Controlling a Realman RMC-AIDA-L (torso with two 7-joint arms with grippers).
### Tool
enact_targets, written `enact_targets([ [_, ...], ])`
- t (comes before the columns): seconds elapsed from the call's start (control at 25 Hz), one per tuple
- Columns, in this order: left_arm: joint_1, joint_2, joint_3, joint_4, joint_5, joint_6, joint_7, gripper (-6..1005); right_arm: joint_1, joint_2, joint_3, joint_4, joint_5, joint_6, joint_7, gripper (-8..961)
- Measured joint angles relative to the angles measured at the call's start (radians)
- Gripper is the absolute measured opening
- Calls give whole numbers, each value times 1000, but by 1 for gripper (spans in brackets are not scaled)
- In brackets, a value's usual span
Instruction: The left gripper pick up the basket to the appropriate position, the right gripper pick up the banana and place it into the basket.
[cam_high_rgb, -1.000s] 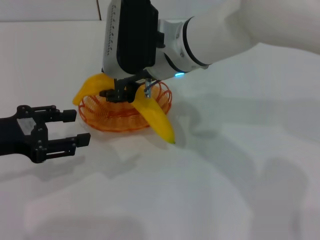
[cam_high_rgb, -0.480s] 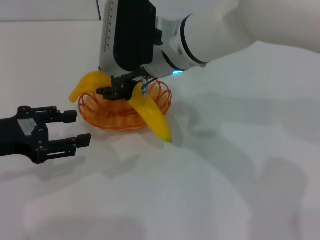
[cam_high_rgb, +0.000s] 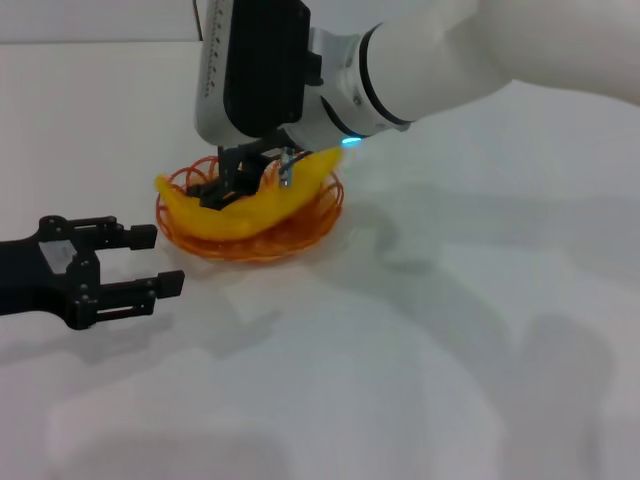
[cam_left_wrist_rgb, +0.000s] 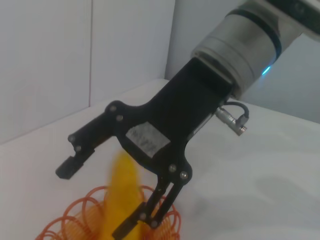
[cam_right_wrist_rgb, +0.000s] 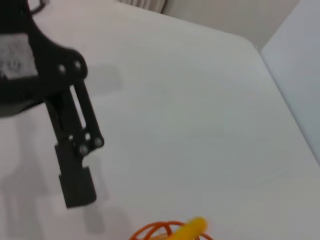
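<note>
The yellow banana (cam_high_rgb: 250, 208) lies across the orange wire basket (cam_high_rgb: 300, 235), its ends resting over the rim. My right gripper (cam_high_rgb: 235, 185) hangs just above the banana's middle, with its jaws spread. In the left wrist view the right gripper (cam_left_wrist_rgb: 95, 199) is open, with the banana (cam_left_wrist_rgb: 122, 185) loose between its fingers above the basket (cam_left_wrist_rgb: 75, 220). One left finger (cam_right_wrist_rgb: 75, 185) shows in the right wrist view, with the banana tip (cam_right_wrist_rgb: 192, 227) below it. My left gripper (cam_high_rgb: 158, 260) is open and empty above the table, left of and in front of the basket.
The white table (cam_high_rgb: 420, 360) spreads around the basket. The right arm's white forearm (cam_high_rgb: 450, 60) reaches in from the upper right, above the area behind the basket.
The banana has left the right gripper's hold; it hung over the basket's front rim and now lies inside. The left gripper has barely moved.
</note>
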Motion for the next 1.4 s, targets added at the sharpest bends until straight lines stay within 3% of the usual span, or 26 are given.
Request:
enact_targets([
  [0.28, 1, 1, -4, -2, 9, 0, 0, 677, -103, -10, 97, -156, -1, -46, -23, 871],
  [0.4, -1, 1, -2, -2, 9, 0, 0, 677, -189, -12, 221, -252, 23, -168, -95, 863],
  [0.52, -1, 0, -6, -2, 6, 0, 1, 677, -218, -12, 268, -271, 81, -228, -148, 865],
  [0.72, -2, -1, -9, -2, 0, 0, 2, 677, -278, -13, 401, -273, 195, -371, -276, 867],
  [1.04, -5, -2, -9, -2, -2, 0, 4, 676, -354, -14, 541, -267, 227, -508, -350, 862],
  [1.4, -9, -4, -13, -20, -29, 1, 36, 676, -382, -18, 802, -89, 322, -722, -534, 862],
])
